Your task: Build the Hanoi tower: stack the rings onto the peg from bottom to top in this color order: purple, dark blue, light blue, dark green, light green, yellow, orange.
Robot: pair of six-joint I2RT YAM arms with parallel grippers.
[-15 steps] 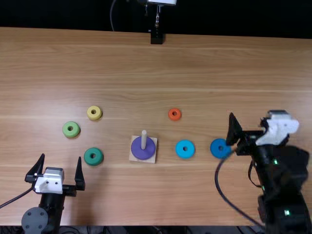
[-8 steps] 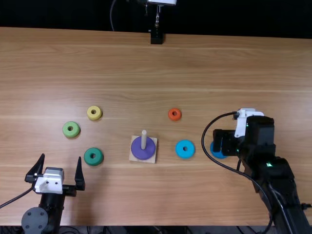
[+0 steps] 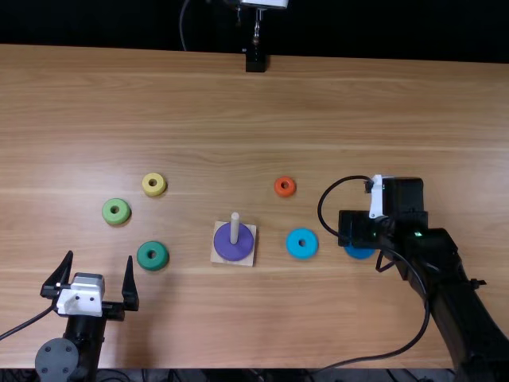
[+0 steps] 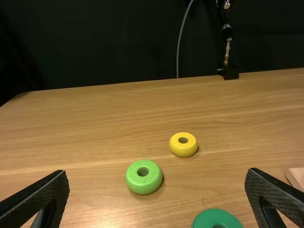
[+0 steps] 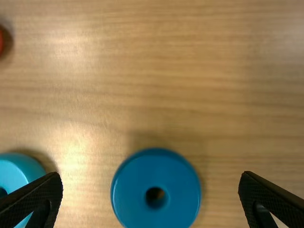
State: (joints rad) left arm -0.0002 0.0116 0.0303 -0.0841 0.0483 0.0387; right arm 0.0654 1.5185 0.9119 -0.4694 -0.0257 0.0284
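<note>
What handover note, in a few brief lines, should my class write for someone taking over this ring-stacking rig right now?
Left tool: open, empty, left of the peg.
Right tool: open over the dark blue ring, not gripping it.
Loose, right of the peg: dark blue ring, light blue ring, orange ring.
Loose, left of it: dark green ring, light green ring, yellow ring.
Done: purple ring on the peg.
Left to stack, in order: dark blue, light blue, dark green, light green, yellow, orange.
</note>
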